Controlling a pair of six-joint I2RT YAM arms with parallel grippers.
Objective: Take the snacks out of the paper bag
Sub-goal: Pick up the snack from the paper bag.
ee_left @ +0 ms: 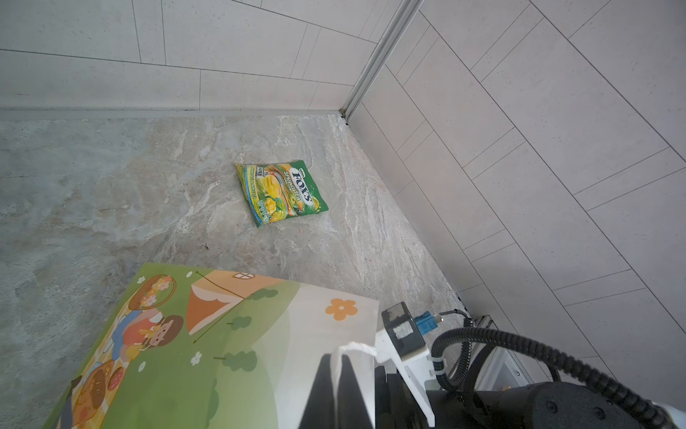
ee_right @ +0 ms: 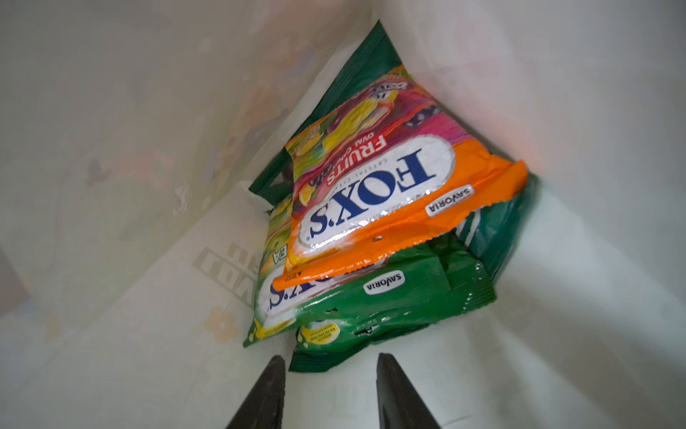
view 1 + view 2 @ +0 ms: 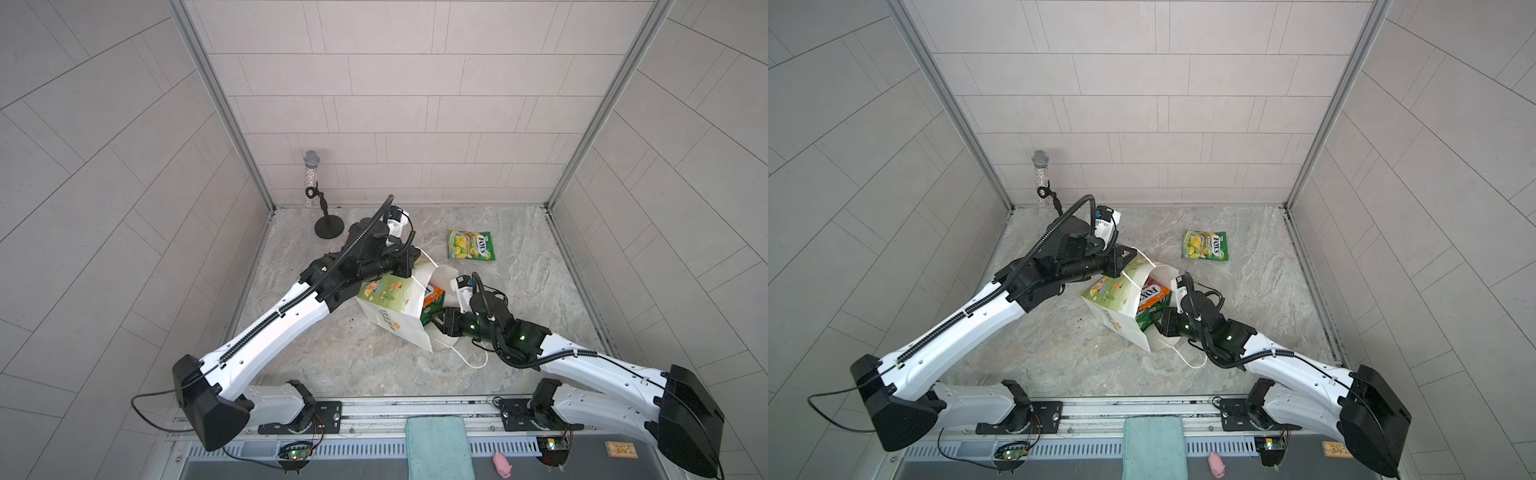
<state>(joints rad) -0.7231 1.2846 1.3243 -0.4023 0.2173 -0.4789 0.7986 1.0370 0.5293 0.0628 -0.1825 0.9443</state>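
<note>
Black fingers (image 2: 271, 390) of our right gripper (image 2: 330, 357) stand apart inside the paper bag (image 2: 130, 334), an edge of the nearest green packet (image 2: 334, 353) between their tips; whether they touch it we cannot tell. A second green packet (image 2: 408, 282) lies over it, one orange-red packet (image 2: 389, 193) on top, one dark green bag (image 2: 371, 48) behind. Our left gripper (image 1: 336, 358), its arm stretched low across the table (image 3: 548, 266), is clamped on the bag's white cord handle, the bag tipped toward our right arm. One yellow-green packet (image 3: 471, 245) lies flat, well apart.

a robotics lab cell: two white robot arms (image 3: 266, 332) bolted to a rail (image 3: 415, 409) at the near edge of the stone-look worktop (image 3: 374, 365), boxed by tile-patterned panel walls (image 3: 395, 83).
</note>
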